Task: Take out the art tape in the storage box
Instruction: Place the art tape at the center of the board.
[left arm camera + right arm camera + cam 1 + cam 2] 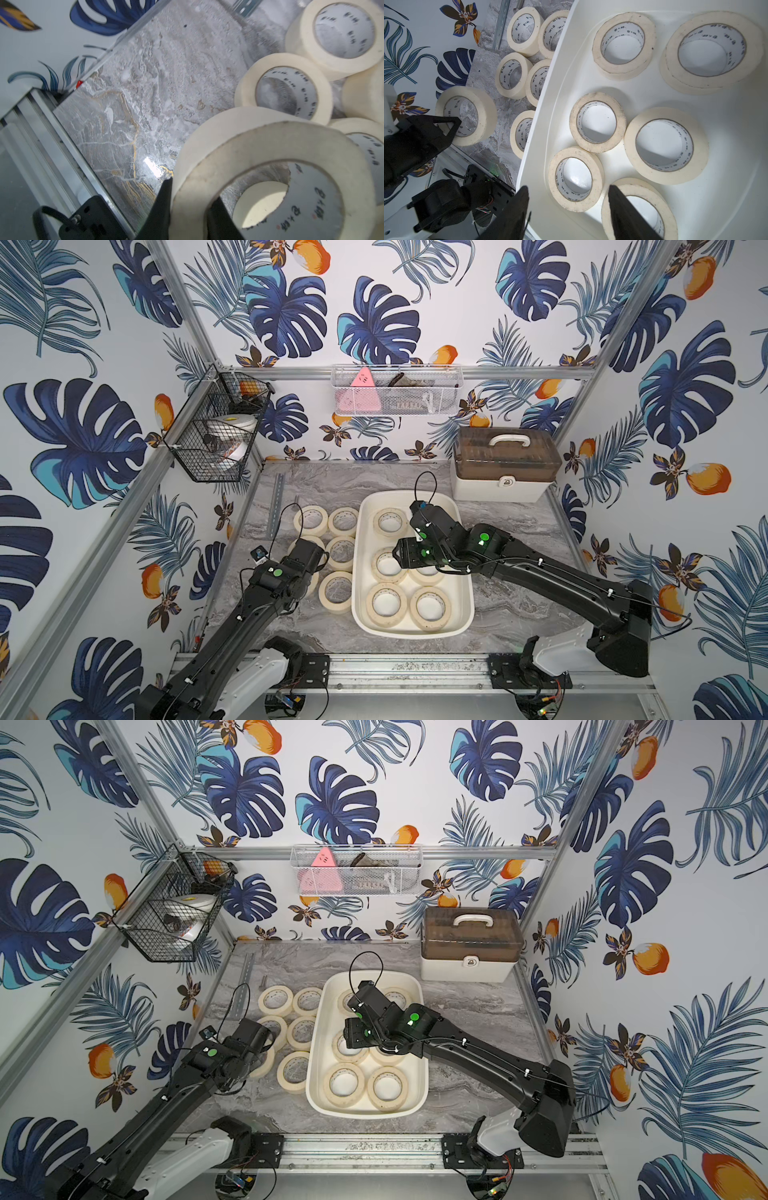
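The storage box (415,635) (365,1112) is a shallow cream tub at mid-table with several art tape rolls (386,605) (598,122) lying flat inside. Several more rolls (344,521) (510,75) lie on the marble left of it. My left gripper (193,189) (454,124) is shut on the wall of one roll (228,153) (264,1063), tilted well above the table beside those loose rolls. Over the middle of the box, my right gripper (568,187) (405,553) hangs open with nothing between its fingers, above two rolls.
A brown-lidded case with a white handle (505,464) stands at the back right. A black wire basket (216,427) and a white mesh basket (395,391) hang on the walls. A metal rail (276,493) lies along the table's left edge.
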Controlling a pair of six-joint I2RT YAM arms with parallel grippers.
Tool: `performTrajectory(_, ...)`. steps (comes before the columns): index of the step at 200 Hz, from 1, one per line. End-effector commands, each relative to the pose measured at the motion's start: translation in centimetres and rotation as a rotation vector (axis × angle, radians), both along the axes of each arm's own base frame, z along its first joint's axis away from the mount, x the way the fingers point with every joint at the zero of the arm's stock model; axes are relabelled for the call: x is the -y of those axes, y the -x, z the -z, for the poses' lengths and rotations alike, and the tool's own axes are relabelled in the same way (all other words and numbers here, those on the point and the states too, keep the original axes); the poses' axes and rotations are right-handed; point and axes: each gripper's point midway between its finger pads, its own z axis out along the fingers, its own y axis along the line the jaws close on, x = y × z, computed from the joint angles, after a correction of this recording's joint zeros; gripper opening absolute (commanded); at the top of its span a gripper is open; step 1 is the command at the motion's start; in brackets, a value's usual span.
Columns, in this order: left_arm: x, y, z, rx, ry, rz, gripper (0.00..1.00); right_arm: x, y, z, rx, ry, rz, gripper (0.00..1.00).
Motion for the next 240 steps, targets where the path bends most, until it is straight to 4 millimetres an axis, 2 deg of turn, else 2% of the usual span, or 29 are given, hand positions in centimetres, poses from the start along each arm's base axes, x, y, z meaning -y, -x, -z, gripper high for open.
performTrajectory(1,0.3,-0.2,1.6,0.023,0.087,-0.062,0.0,1.1,0.1,0.3,-0.01,0.017,0.008,0.63)
performTrajectory(70,-0.3,1.3,5.8,-0.033,0.133,-0.164,0.0,3.4,-0.1,1.4,-0.039,0.021,0.047,0.64)
performTrajectory(142,0.0,1.2,8.2,-0.056,0.171,-0.157,0.0,4.8,-0.4,2.2,-0.051,0.043,0.072,0.64)
performTrajectory(183,-0.2,1.0,8.8,-0.053,0.169,-0.158,0.0,5.3,-0.5,2.3,-0.052,0.051,0.082,0.64)
performTrajectory(240,-0.3,0.7,9.8,-0.07,0.191,-0.164,0.19,6.1,-0.5,2.4,-0.048,0.072,0.097,0.65)
